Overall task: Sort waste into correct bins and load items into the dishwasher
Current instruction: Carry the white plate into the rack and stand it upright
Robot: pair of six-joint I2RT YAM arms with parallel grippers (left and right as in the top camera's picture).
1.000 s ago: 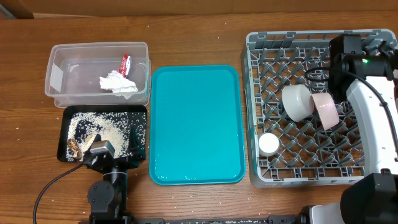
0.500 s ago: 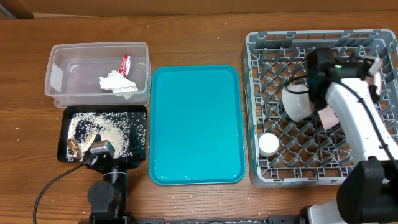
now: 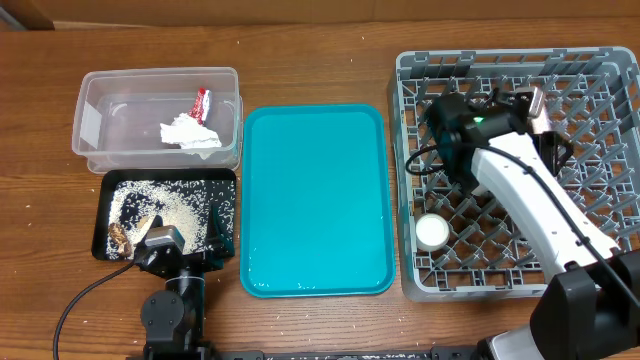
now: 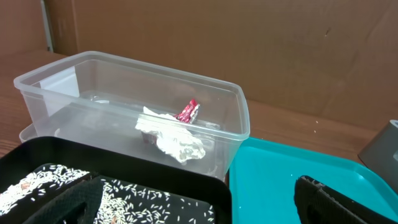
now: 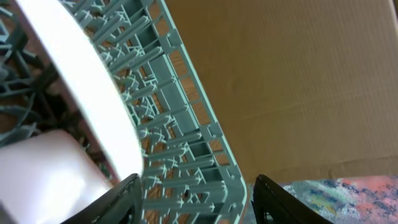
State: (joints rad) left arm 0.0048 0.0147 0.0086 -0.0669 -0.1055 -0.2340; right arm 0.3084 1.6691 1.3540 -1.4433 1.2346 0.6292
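The grey dishwasher rack (image 3: 420, 70) fills the right of the table, with a small white cup (image 3: 432, 231) at its near left. My right gripper (image 3: 525, 100) hangs over the rack's far half, and its arm hides the plates from above. In the right wrist view that gripper (image 5: 202, 199) is open and holds nothing, with the rack wall (image 5: 186, 143) behind it. A white plate (image 5: 81, 81) and a pink plate (image 5: 43, 174) stand to its left. My left gripper (image 4: 199, 199) is open over the black tray (image 3: 228, 180) of rice. Tissue (image 3: 188, 133) and red wrapper (image 3: 202, 101) lie in the clear tub (image 3: 90, 125).
A teal serving tray (image 3: 315, 200) lies between the bins and the rack. Brown food scraps (image 3: 125, 235) sit at the black tray's near left corner. The left arm's base (image 3: 170, 315) stands at the table's front edge. Bare wood runs along the back.
My right arm has swung left across the rack from its far right corner, and its jaws have gone from shut to open. The left arm has not moved.
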